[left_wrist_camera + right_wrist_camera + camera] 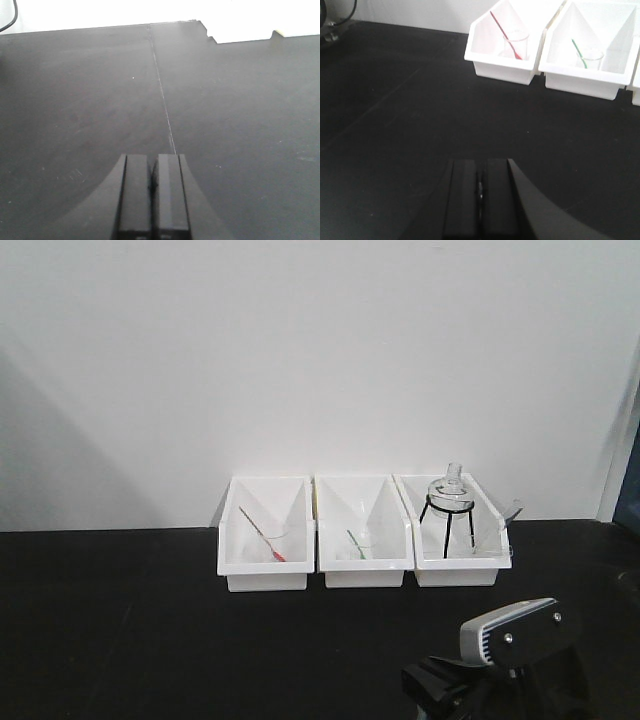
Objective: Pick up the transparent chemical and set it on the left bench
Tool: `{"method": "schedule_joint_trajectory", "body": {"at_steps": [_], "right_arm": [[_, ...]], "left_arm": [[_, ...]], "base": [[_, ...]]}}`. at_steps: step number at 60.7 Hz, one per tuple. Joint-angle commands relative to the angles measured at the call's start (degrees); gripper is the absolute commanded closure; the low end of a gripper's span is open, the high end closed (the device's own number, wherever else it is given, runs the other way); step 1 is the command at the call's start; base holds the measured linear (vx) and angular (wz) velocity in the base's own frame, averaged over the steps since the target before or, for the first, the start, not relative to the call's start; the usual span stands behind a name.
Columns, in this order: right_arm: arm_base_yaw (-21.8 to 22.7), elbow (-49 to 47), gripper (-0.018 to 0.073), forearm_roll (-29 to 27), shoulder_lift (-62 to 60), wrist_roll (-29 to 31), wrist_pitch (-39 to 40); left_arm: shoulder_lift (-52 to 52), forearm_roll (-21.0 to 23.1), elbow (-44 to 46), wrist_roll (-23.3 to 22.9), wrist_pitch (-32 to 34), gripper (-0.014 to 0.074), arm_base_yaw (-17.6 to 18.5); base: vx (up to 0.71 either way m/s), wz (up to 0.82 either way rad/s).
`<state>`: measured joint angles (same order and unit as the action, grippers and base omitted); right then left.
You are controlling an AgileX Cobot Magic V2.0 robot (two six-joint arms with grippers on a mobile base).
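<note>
The transparent chemical (511, 508) shows only faintly, as a pale translucent tube leaning over the right wall of the rightmost white bin (455, 570). A matte black bench top (120, 630) fills the foreground, and I cannot tell whether it is the left bench. In the left wrist view my left gripper (152, 185) is shut with nothing in it, low over bare black top (75, 100). My right gripper (480, 187) is also shut and empty. It hovers over the black top well short of the bins. Part of the right arm's grey housing (510, 632) shows at the bottom right.
Three white bins stand in a row against the white wall. The left bin (262, 575) holds a beaker with a red-tipped stick (505, 35). The middle bin (365, 570) has a green-tipped stick (582, 54). A glass flask on a black tripod (447, 502) stands in the right bin.
</note>
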<state>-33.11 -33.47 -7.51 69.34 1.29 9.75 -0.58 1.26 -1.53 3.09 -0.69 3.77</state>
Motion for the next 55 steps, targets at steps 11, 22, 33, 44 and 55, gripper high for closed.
{"method": "schedule_joint_trajectory", "body": {"at_steps": [11, 22, 33, 44, 55], "right_arm": [[0.0, -2.0, 0.0339, 1.9, 0.5, 0.4, 6.8], [0.0, -2.0, 0.0069, 1.8, 0.5, 0.4, 7.2], [0.0, -2.0, -0.0067, 1.8, 0.5, 0.4, 7.4], [0.1, -2.0, -0.0016, 1.8, -1.3, 0.8, 8.1], [0.1, -2.0, 0.0195, 1.8, -9.6, 3.8, 4.6]], "left_arm": [[-1.1, 0.0, -0.9, -0.4, 4.5, 0.06, 0.1], [-1.1, 0.0, -0.9, -0.4, 4.5, 0.06, 0.1], [-1.1, 0.0, -0.9, -0.4, 4.5, 0.06, 0.1], [-1.1, 0.0, -0.9, -0.4, 4.5, 0.06, 0.1], [-1.1, 0.0, -0.9, -0.4, 4.5, 0.06, 0.1]], "base": [[0.0, 0.0], [0.0, 0.0], [0.0, 0.0], [0.0, 0.0], [0.0, 0.0]]}}
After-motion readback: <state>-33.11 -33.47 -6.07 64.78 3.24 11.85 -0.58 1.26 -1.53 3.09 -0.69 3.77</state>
